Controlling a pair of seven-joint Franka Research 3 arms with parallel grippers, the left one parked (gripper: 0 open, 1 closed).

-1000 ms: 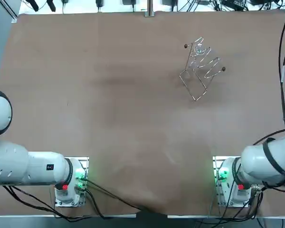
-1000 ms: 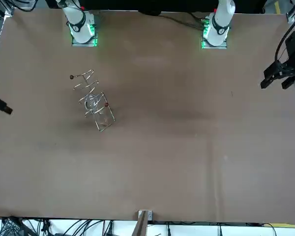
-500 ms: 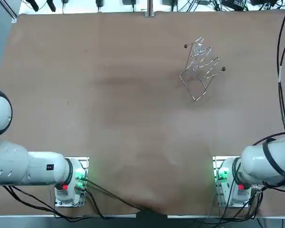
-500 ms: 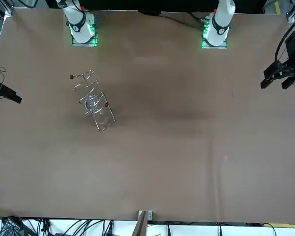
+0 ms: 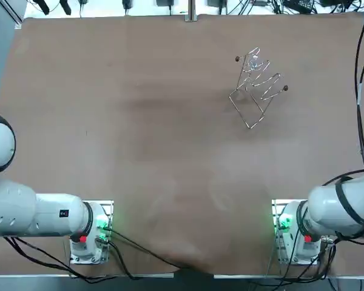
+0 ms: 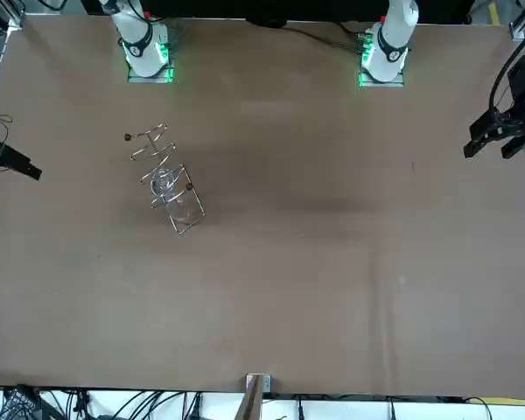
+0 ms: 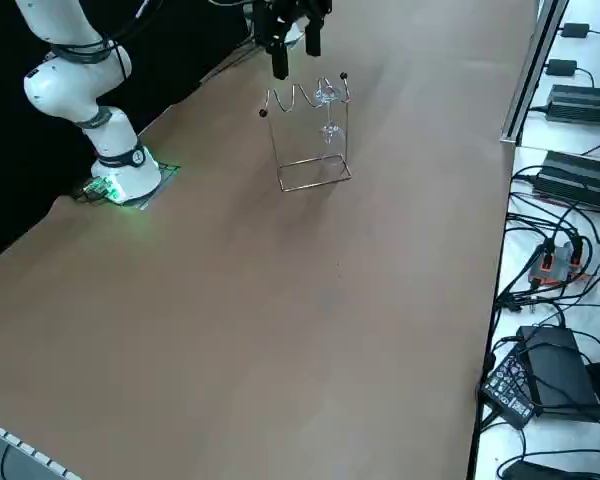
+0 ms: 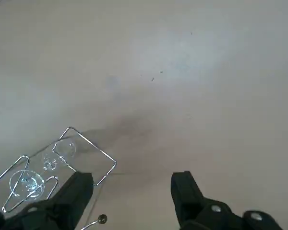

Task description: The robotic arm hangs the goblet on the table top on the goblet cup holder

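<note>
One goblet (image 7: 328, 100) is all this task concerns, and it hangs upside down, foot caught in the top rail and bowl below, at the far end of the wire goblet cup holder (image 7: 310, 140). Nothing of it touches the table (image 5: 139, 121). By my reading the hanging itself is done (no second glass shows anywhere). What is left looks like no more than taking the arm clear.

Off to the robot's right of the holder is the right gripper (image 8: 132, 176), raised and close to the table's right edge. Its jaws stand wide apart and hold nothing. The wrist view shows the rack and glass beyond one finger (image 8: 79, 189), apart from it and not touched.

For room, start at the robot's left: that whole half of the table is bare brown surface, with no obstacle between the arm bases and the far edge. The holder stands alone in the far right quarter, well in from both the far edge and the right edge. To its right the margin narrows. A dark cable (image 5: 358, 73) hangs along that edge, and power adapters (image 7: 582, 103) lie on the ledge past the far edge. I would judge a pull-away upward or back toward the robot's own base to be the freest path, since a swing leftward at low height would meet the wire rail and the glass.
</note>
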